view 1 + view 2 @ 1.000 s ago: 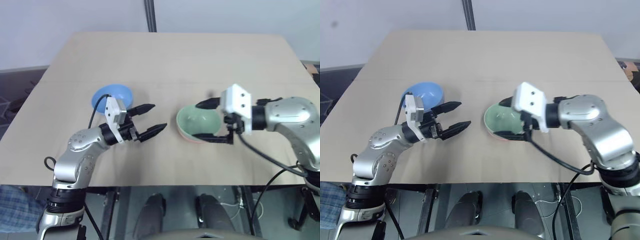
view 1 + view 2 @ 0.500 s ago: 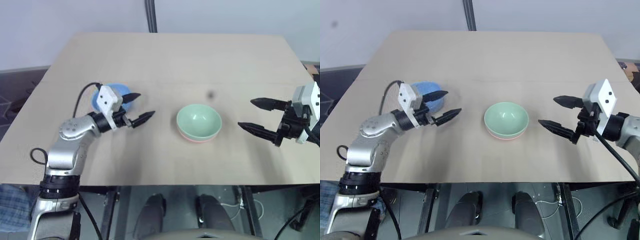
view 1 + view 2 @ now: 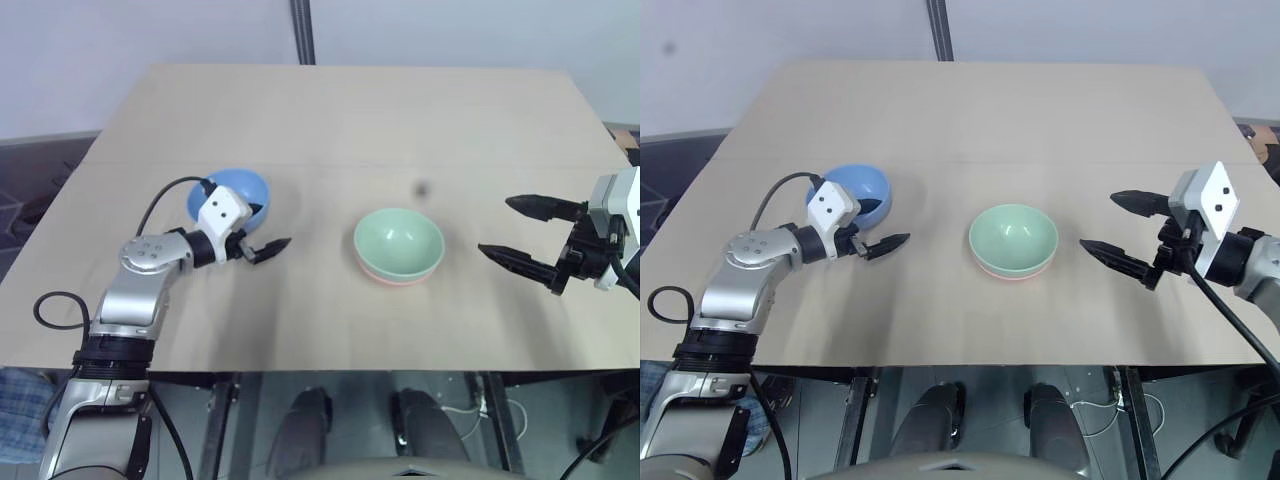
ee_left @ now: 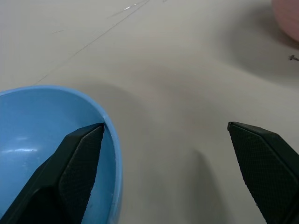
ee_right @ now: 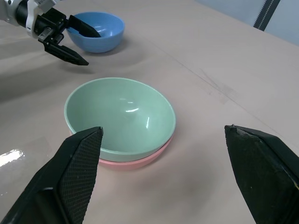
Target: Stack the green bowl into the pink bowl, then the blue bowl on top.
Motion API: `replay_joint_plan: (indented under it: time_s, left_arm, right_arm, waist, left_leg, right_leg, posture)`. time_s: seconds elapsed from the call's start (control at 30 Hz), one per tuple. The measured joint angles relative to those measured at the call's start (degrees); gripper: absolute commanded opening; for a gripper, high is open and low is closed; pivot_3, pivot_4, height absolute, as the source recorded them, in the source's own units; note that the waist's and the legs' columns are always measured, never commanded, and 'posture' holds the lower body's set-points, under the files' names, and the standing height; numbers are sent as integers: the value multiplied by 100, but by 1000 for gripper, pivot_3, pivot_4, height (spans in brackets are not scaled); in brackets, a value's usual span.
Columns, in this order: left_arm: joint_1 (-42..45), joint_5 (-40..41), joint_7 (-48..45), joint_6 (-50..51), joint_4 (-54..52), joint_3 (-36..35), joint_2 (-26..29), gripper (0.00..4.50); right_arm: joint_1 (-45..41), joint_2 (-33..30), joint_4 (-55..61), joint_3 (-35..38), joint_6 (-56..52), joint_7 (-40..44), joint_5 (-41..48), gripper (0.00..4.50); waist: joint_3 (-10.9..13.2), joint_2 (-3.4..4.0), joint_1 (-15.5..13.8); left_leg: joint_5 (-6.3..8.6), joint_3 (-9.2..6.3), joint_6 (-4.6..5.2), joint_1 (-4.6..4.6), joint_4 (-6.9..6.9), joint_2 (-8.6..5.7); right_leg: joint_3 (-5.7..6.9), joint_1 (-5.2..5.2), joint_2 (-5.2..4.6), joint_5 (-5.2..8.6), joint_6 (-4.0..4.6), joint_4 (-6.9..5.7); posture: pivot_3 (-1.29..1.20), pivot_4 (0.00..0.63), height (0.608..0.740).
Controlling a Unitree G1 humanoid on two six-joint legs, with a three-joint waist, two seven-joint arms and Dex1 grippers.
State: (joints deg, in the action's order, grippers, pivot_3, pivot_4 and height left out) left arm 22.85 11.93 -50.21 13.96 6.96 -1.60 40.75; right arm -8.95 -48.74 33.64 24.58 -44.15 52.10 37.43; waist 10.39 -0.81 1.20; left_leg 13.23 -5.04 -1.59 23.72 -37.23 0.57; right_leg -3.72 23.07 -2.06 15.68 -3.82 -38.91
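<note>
Left pincer [image 3: 876,228] stands spread wide at the blue bowl [image 3: 854,188], one black finger dipped inside the bowl's near rim and the other out over the bare surface [image 3: 970,120] to the bowl's right; nothing is clamped. In the left wrist view the inner finger [image 4: 74,163] lies just within the glossy sky-blue wall, and its flat face shows a fine cross-hatched texture. The fingers are tapered, matte black wedges ending in points.

Right pincer [image 3: 520,232] hangs to the right of the stacked bowls, well apart from them, its two fingers also splayed and empty. A white block sits behind it on the wrist.

The green bowl [image 3: 398,241] sits nested in the pink bowl [image 5: 140,160] near the middle of the surface; it is smooth, round and mint-coloured, with highlights on its inner wall. Of the pink one, a thin salmon crescent under the green rim is all that can be seen.

The surface is pale tan, matte, wood-look, with a faint seam running across it and a small dark speck [image 3: 422,187] beyond the stack. No writing or labels can be read on anything.
</note>
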Motion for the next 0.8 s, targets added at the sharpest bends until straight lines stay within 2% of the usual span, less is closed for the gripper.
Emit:
replay_joint_plan:
  time_s: [0.3, 0.4, 0.53, 0.57, 0.63, 0.67, 0.8]
  left_arm:
    - [83, -330, 376, 38, 278, -21, 40, 4500]
    - [52, -354, 376, 79, 279, -21, 59, 3692]
    - [-50, -373, 350, 82, 279, -21, 60, 1706]
    - [-72, -374, 319, 83, 278, -18, 59, 1069]
    - [-58, -381, 323, 12, 221, -83, 74, 210]
    - [3, -376, 317, -15, 152, -161, 148, 94]
    - [-56, -391, 260, -48, 159, -133, 194, 94]
  right_arm:
    - [0, -64, -153, -133, 197, -27, -20, 4400]
    - [0, -76, -195, -148, 201, -33, -19, 4500]
    - [1, -86, -217, -162, 210, -33, -19, 4500]
    - [1, -90, -217, -162, 212, -33, -19, 4500]
    - [2, -97, -218, -162, 212, -34, -19, 4500]
    - [2, -108, -218, -163, 212, -33, -18, 4500]
    - [36, -126, -219, -166, 221, -34, -16, 4500]
  waist:
    - [0, 0, -4]
    - [0, 0, -6]
    - [0, 0, -6]
    - [0, 0, -7]
    - [-1, 0, -12]
    - [-7, 4, -20]
    - [-14, 14, -29]
  left_leg:
    - [0, 0, 0, 0, -2, 0]
    - [0, 0, 0, 0, -2, 0]
    - [0, 0, 0, 0, -2, 0]
    - [0, 0, 0, 0, -2, 0]
    - [0, 0, 0, -2, -2, 0]
    - [0, 0, 0, -5, -2, 0]
    - [0, -1, 0, -6, -3, -1]
  right_leg:
    - [0, 0, 0, 0, 0, -1]
    - [0, 0, 0, 0, 0, -1]
    - [0, 0, 0, 0, 0, -1]
    - [0, 0, 0, 0, 0, -1]
    - [0, -1, 0, 0, 0, -3]
    - [0, -4, 0, 0, 0, -3]
    - [2, -7, -2, 0, 0, -2]
  posture:
    - [0, 150, 740]
    - [0, 150, 740]
    - [0, 150, 740]
    - [0, 150, 740]
    - [0, 150, 740]
    - [0, 150, 740]
    - [0, 150, 740]
